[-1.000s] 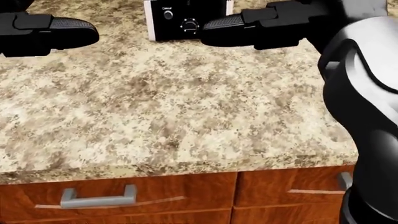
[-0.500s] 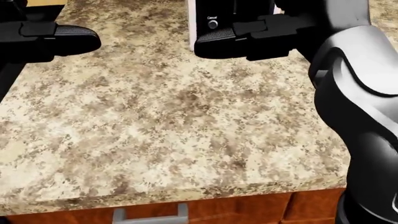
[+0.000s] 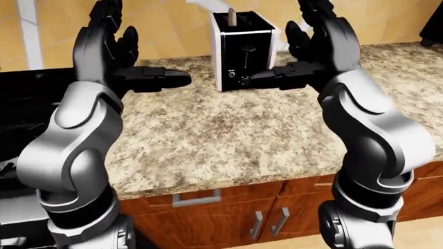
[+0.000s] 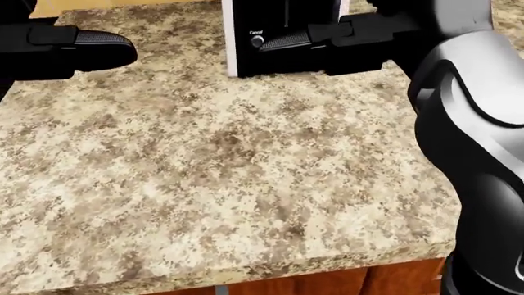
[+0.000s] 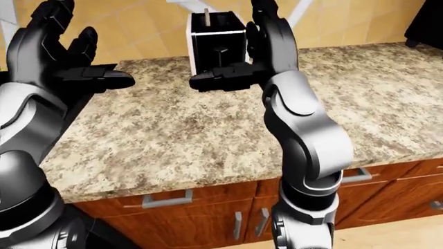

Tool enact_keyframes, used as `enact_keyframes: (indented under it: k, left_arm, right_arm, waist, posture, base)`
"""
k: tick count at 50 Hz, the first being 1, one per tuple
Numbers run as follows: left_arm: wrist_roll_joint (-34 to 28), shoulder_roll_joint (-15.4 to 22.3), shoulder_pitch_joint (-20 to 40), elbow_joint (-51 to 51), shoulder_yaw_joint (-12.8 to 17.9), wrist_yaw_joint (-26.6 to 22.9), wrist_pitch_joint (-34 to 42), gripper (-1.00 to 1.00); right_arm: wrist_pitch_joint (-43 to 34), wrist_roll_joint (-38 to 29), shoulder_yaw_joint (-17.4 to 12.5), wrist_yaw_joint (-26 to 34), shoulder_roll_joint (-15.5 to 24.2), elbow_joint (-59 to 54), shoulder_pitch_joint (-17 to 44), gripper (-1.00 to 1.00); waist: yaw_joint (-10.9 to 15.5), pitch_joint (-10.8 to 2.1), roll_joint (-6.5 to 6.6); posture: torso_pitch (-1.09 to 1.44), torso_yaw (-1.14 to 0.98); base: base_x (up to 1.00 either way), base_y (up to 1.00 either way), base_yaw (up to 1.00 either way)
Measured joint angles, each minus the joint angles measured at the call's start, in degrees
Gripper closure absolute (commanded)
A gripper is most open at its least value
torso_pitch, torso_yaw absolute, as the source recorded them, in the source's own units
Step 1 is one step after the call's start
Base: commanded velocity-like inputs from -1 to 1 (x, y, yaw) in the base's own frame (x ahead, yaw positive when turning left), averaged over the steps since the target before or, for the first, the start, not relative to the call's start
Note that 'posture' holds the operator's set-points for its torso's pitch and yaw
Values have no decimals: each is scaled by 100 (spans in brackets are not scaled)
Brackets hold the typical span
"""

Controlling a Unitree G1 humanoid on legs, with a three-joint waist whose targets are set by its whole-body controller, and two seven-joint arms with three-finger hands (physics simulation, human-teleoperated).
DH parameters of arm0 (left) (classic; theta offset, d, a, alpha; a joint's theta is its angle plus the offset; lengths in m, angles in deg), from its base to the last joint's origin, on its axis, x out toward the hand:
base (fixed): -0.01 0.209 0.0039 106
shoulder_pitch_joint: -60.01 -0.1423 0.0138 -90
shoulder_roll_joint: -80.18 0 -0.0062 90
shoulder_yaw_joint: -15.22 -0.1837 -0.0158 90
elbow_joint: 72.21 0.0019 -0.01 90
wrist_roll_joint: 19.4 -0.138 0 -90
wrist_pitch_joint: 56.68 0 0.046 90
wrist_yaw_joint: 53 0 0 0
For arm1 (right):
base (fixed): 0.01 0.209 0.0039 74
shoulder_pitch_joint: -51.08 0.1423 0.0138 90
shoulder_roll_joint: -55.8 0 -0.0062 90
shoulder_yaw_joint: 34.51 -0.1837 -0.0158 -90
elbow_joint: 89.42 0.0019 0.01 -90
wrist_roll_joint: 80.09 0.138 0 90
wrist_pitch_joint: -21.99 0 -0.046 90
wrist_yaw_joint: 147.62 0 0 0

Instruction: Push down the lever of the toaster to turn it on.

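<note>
The right hand (image 3: 315,49), fingers spread, hovers beside the black-and-white boxy toaster (image 3: 242,49) (its black lever (image 3: 249,50) looks unpressed), so the push remains.

Toaster (image 3: 242,49): black face, white sides, small white "Cancel" label by the knob. Countertop (image 3: 228,135): speckled granite, beige w/ brown & dark flecks. Cabinets (image 5: 207,218) under it: reddish-brown wood grain, grey handles. Wall tiles (image 3: 173,21): warm yellow-tan. My left hand (image 3: 121,57) & right hand (image 3: 311,49): black fingers; forearms glossy grey w/ black joints.
</note>
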Motion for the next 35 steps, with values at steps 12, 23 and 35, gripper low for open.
enact_keyframes:
  k: [12,23,35]
  left_arm:
    - [10,-56,-14,65,-81,-46,-62,-100]
    - [-14,-32,22,121,15,67,-40,-100]
    - [99,-5,60,99,0,130,22,-100]
  right_arm:
    - [57,-99,-21,24,-8,-19,-22,-100]
    - [-53,-89,25,87,-53,27,37,-100]
    - [-77,-94,8,63,-40,45,32,-100]
  waist:
    - [-14,115,-35]
    - [-52,-18,32]
    - [-19,-289,42]
  posture:
    - [0,0]
    - [0,0]
    - [-11,0]
  base:
    - [9,0,0]
    - [0,0,0]
    - [0,0,0]
